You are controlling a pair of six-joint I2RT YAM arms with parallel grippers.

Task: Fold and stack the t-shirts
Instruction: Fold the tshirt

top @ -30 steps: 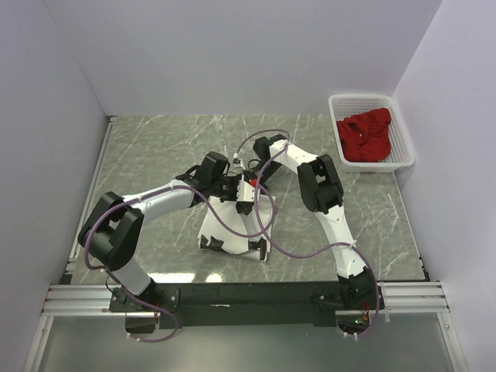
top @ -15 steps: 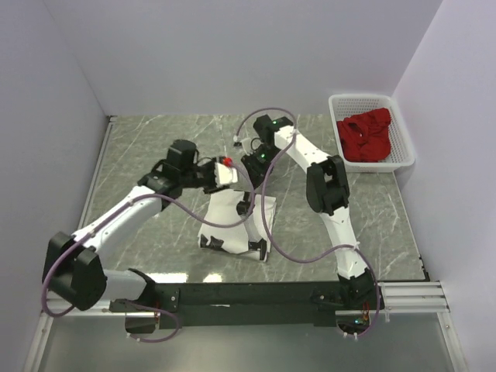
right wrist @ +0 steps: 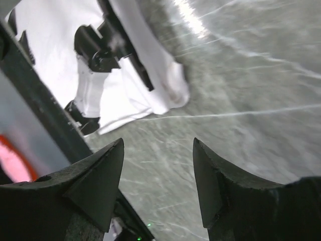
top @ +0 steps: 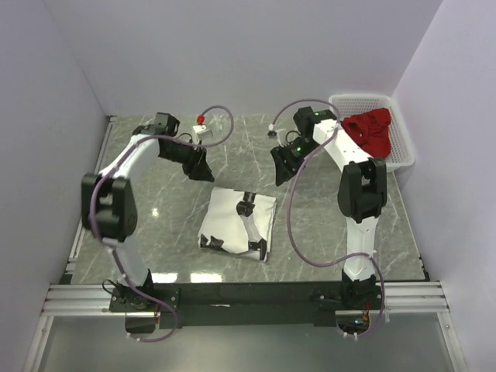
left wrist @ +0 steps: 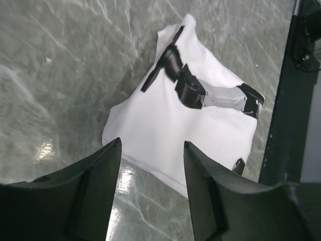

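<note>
The white t-shirt (top: 232,221), with a black and grey print on it, lies folded in a rough square at the middle of the table. The left wrist view has the white t-shirt (left wrist: 150,125) beyond the fingertips, and the right wrist view has it (right wrist: 128,98) at upper left. My left gripper (top: 206,172) hangs open above the table, back and left of it, holding nothing. My right gripper (top: 279,175) hangs open back and right of it, also holding nothing. The deep red t-shirt (top: 370,133) lies bunched in the basket, partly behind the right arm.
The white slotted basket (top: 360,98) stands at the back right corner against the wall. A black frame rail (top: 248,294) runs along the near table edge. Purple cables loop from both arms over the marble table (top: 155,225). White walls close in the left, back and right.
Both grippers opened, let go of the white t-shirt and lifted away toward the back, the left arm swinging left and the right arm right. The shirt now lies flat and folded.
</note>
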